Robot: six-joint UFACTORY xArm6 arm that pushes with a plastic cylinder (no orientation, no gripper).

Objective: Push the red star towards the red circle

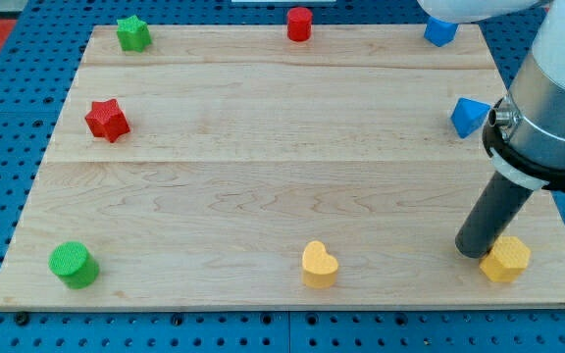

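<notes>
The red star lies near the desk's left edge, in the upper half of the view. The red circle stands at the top edge, right of the middle, well apart from the star.

My tip is at the lower right, just beside the yellow hexagon, on its left; whether they touch is hard to tell. The rod partly covers that block's upper left. There are no fingers on this arm, only the rod, so nothing is held.

The arm's grey body is just right of the blue block near the right edge, and the white part above cuts off the blue block in the top right corner; its shape cannot be made out.

Elsewhere sit a green star at top left, a green circle at bottom left and a yellow heart at bottom middle.
</notes>
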